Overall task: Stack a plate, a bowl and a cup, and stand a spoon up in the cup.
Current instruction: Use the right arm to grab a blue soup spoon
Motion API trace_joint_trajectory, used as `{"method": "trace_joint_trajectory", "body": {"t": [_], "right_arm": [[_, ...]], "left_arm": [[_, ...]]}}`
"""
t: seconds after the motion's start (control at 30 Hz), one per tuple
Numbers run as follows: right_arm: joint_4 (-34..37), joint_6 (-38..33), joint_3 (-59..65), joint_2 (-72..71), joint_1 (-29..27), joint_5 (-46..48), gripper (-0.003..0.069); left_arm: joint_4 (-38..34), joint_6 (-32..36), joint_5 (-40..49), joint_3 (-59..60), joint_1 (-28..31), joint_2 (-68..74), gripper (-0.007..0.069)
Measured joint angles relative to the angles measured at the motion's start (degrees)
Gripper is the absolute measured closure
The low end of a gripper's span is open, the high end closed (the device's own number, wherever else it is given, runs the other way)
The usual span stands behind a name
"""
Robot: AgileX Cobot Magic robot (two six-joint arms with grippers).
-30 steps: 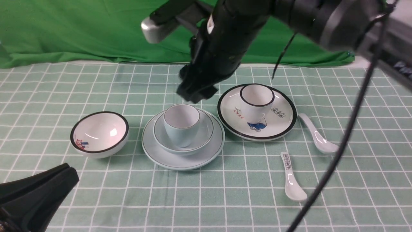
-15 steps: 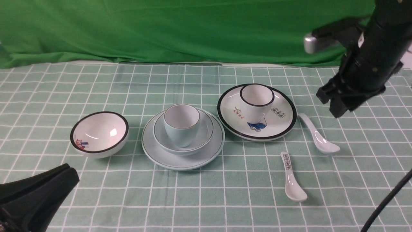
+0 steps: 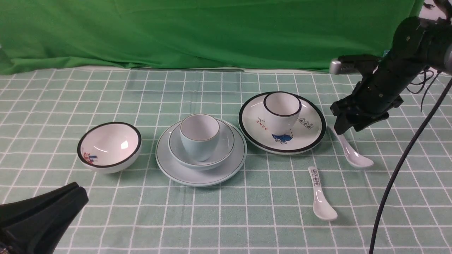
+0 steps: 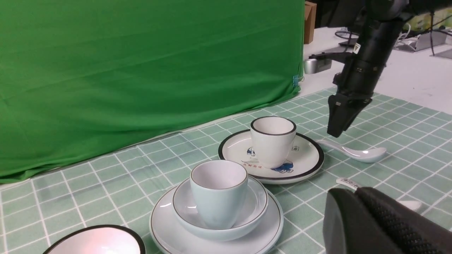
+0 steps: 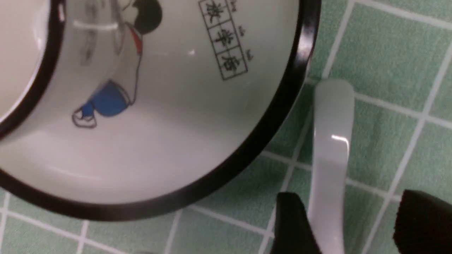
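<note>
The pale blue-green cup (image 3: 199, 137) stands in the matching bowl (image 3: 226, 143), which rests on the pale plate (image 3: 197, 179) at the table's middle. To the right lies the plain white spoon (image 3: 353, 153), just beside the black-rimmed plate. My right gripper (image 3: 340, 128) is open and points down over the spoon's handle. In the right wrist view the handle (image 5: 332, 141) runs between the two fingers of that gripper (image 5: 348, 208), close against one of them. My left gripper (image 3: 79, 192) is shut and empty at the near left, with its fingers (image 4: 348, 197) pressed together.
A black-rimmed white plate (image 3: 303, 137) with drawings carries a black-rimmed cup (image 3: 281, 111). A black-rimmed bowl (image 3: 109, 146) sits at the left. A spoon with black characters (image 3: 319, 195) lies at the near right. A green cloth hangs behind the table.
My right arm has swung from above the stacked cup over to the right and come down over the plain spoon's handle. The left gripper has not moved.
</note>
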Motion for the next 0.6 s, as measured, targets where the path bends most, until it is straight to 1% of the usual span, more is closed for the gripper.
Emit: {"method": "trace_joint_trajectory", "body": {"t": [0.17,0.33,0.4,0.6], "right_arm": [[-1.5,-0.2,-1.6,3.0,0.8,-0.8,0.0237],[-6.8,-0.4,-1.7,4.2,3.1,-2.8,0.0237],[-7.7,-0.4,-1.7,4.4,3.7,-3.5,0.0237],[-8.0,1.4,-1.7,4.4,3.8,-4.0,0.0237]], "left_arm": [[0.5,0.0,0.0,0.2,0.0,0.0,0.0613],[1.3,0.0,0.0,0.2,0.0,0.0,0.0613],[1.5,-0.1,0.0,0.3,0.0,0.0,0.0613],[1.7,0.0,0.0,0.3,0.0,0.0,0.0613]]}}
